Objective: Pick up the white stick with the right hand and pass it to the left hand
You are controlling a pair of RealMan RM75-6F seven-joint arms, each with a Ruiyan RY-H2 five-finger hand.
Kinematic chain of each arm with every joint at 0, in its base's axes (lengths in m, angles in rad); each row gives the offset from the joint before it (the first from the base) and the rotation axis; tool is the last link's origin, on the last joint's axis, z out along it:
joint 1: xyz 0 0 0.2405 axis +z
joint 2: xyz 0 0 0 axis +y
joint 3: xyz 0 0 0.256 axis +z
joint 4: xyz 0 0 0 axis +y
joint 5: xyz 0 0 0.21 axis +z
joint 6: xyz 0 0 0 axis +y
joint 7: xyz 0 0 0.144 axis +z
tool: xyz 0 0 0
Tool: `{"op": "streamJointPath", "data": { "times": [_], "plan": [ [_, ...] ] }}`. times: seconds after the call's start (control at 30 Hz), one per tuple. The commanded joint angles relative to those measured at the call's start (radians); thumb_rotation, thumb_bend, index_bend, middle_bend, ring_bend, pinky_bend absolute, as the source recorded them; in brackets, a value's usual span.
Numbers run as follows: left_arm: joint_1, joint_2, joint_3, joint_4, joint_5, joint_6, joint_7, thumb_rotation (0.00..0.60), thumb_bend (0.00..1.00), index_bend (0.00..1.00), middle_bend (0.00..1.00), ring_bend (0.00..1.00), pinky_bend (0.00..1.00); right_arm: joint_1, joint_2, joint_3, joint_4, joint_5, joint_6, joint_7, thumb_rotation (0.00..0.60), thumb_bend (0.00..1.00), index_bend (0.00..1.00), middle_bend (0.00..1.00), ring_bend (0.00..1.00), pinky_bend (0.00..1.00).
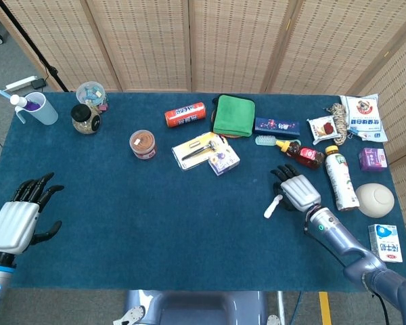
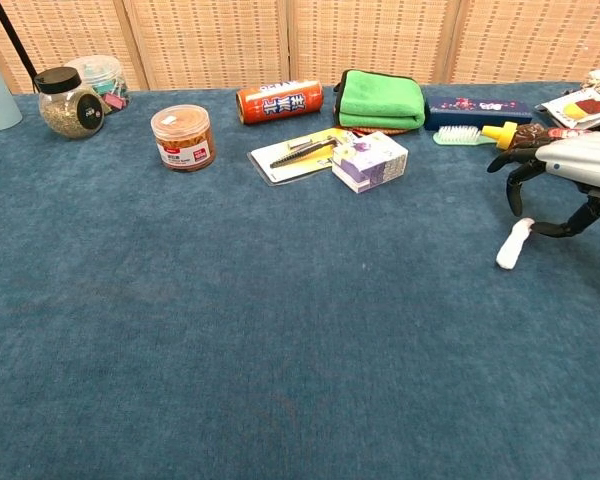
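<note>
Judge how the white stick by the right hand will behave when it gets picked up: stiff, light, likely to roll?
The white stick looks small and slim, so probably light. It lies straight on the blue cloth, suggesting stiffness. Its rounded, slightly bumpy shape could roll or skid if the right hand nudges it sideways.

Both views are evenly and brightly lit by soft, diffuse light from above. Only faint, short shadows are cast on the blue surface (image 1: 189, 223); a soft one is seen just under the right hand (image 2: 565, 180) in the chest view. No strong glare is found, though mild highlights are carried by the orange-lidded jar (image 2: 182, 137) left of that hand. Focus is held sharp throughout. Slight wide-angle bending is noticed at the edges of the head view.
</note>
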Motion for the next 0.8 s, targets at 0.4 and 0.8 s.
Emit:
{"op": "streamJointPath", "data": {
  "times": [0.4, 0.8],
  "plan": [
    [0.000, 0.001, 0.001, -0.005, 0.000, 0.005, 0.001, 0.600, 0.27, 0.21, 0.06, 0.08, 0.08, 0.000, -0.021, -0.020, 0.043, 0.005, 0.001, 0.029, 0.600, 0.40, 0.47, 0.13, 0.00, 0.00],
    [0.001, 0.003, 0.001, -0.002, -0.001, 0.008, -0.006, 0.600, 0.27, 0.20, 0.06, 0.08, 0.08, 0.004, -0.032, -0.021, 0.043, 0.014, 0.001, 0.028, 0.600, 0.39, 0.46, 0.13, 0.00, 0.00]
  ]
}}
